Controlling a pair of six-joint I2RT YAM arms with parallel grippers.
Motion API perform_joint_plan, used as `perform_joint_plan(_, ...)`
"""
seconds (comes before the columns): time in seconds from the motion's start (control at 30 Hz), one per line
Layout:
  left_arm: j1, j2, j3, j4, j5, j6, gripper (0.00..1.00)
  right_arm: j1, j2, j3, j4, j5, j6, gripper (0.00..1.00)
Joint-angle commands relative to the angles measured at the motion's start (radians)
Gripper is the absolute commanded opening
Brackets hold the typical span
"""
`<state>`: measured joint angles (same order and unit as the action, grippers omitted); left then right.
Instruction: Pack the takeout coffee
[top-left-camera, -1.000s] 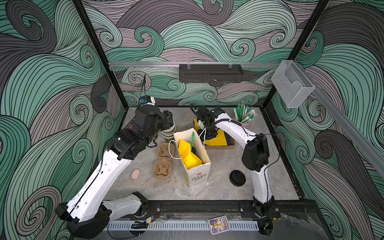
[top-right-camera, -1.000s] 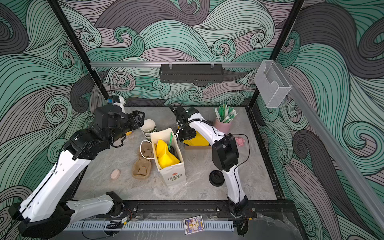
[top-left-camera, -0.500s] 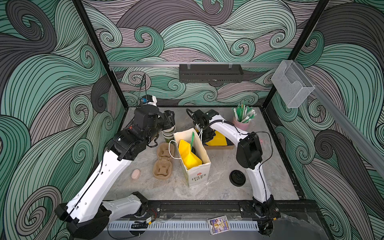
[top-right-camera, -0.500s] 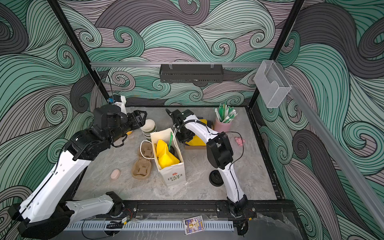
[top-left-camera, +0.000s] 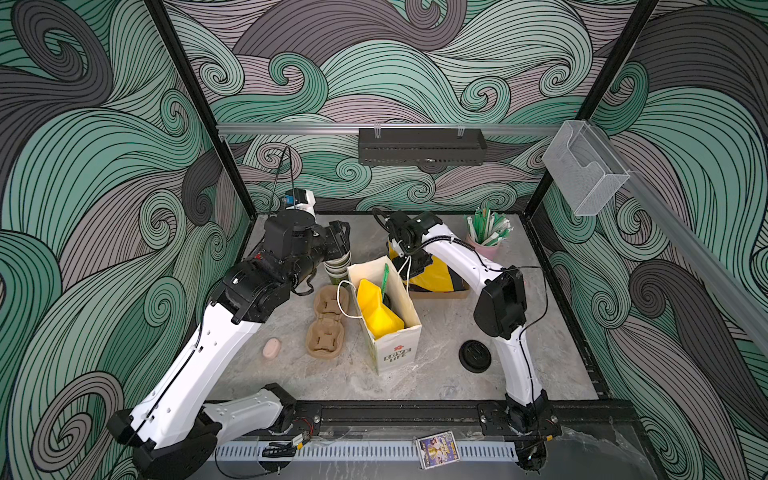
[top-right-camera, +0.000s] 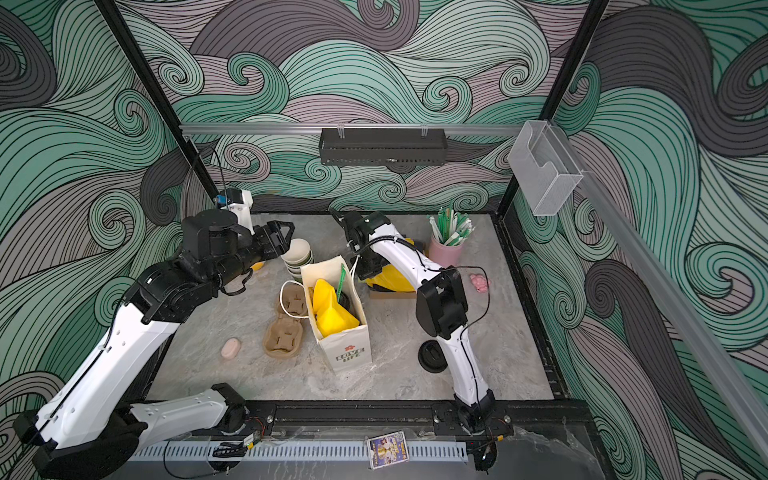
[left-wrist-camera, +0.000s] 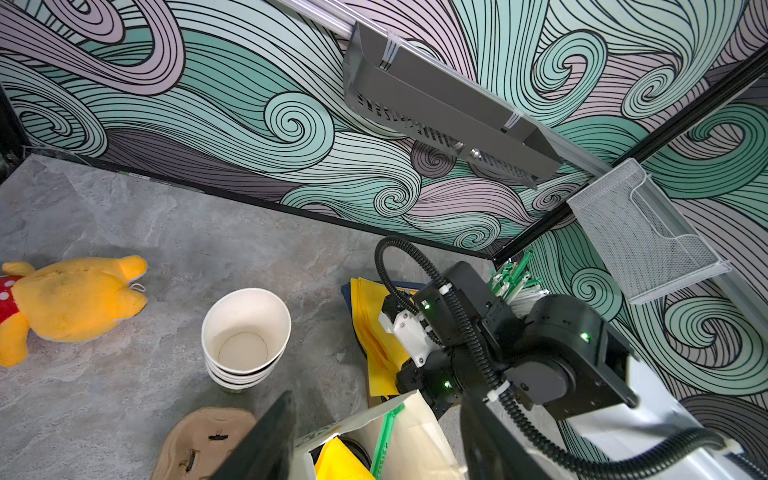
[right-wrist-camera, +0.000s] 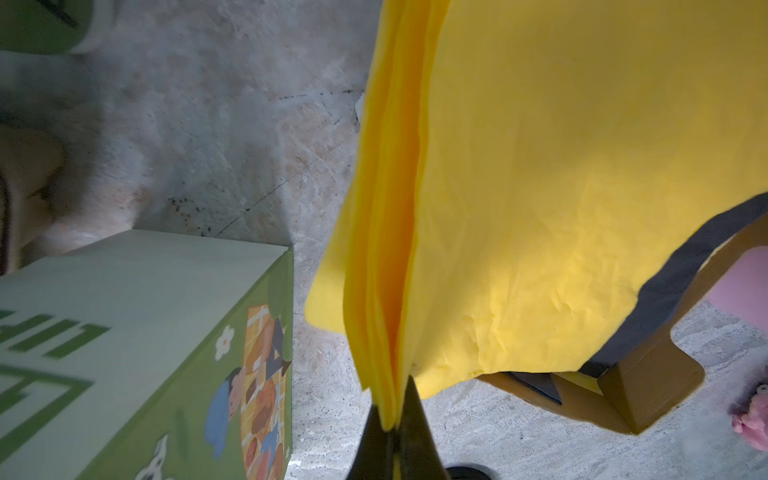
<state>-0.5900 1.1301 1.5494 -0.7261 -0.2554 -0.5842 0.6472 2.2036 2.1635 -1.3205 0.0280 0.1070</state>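
R claw (right-wrist-camera: 394, 413) was pinched shut on yellow napkins (right-wrist-camera: 540, 187) near table's (top-left-camera: 436, 365) back edge, L claw (top-right-camera: 286, 240) spread by lidless nested cups (top-right-camera: 297, 253); no lidded coffee seen on table, only dark round rim (top-left-camera: 387, 300) deep in mid-table bag (top-left-camera: 395, 353), so cups prob. packed, unconfirmed.

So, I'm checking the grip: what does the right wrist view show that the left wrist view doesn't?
Only the right wrist view: the right fingers pinched shut on a yellow napkin, and a small pink toy. Only the left wrist view: stacked lidless cups, a yellow plush toy, the right arm from outside. Both: the paper bag and grey tabletop.
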Motion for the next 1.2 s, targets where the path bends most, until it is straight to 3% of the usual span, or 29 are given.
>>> perform_joint_plan(0.0, 0.01, 0.009, 0.019, 0.032, 0.033, 0.042, 0.64, -0.019, -0.069, 0.025, -0.05, -0.053, -0.02, 0.0)
perform_joint_plan(0.2, 0.01, 0.01, 0.011, 0.028, 0.052, 0.049, 0.64, -0.024, -0.005, 0.017, -0.032, -0.096, -0.024, 0.01)
perform_joint_plan(0.3, 0.01, 0.0, 0.002, 0.028, 0.058, 0.045, 0.64, -0.024, 0.019, 0.01, -0.004, -0.142, -0.026, 0.07)
perform_joint_plan(0.37, 0.01, -0.005, -0.002, 0.027, 0.061, 0.045, 0.64, -0.025, 0.028, 0.009, 0.009, -0.155, -0.023, 0.2)
perform_joint_plan(0.43, 0.01, -0.007, -0.003, 0.025, 0.064, 0.044, 0.64, -0.029, 0.032, 0.012, 0.01, -0.148, -0.017, 0.26)
perform_joint_plan(0.57, 0.01, -0.01, -0.006, 0.026, 0.067, 0.043, 0.64, -0.032, 0.038, 0.01, 0.011, -0.142, -0.01, 0.27)
perform_joint_plan(0.73, 0.01, -0.004, -0.003, 0.027, 0.073, 0.045, 0.64, -0.032, 0.046, -0.007, 0.027, -0.155, 0.0, 0.25)
perform_joint_plan(0.9, 0.01, -0.003, 0.001, 0.028, 0.074, 0.045, 0.64, -0.033, 0.038, -0.013, 0.041, -0.2, 0.005, 0.0)
perform_joint_plan(1.17, 0.01, 0.024, 0.047, 0.041, 0.102, 0.127, 0.64, -0.099, -0.142, -0.081, 0.048, -0.293, 0.028, 0.0)
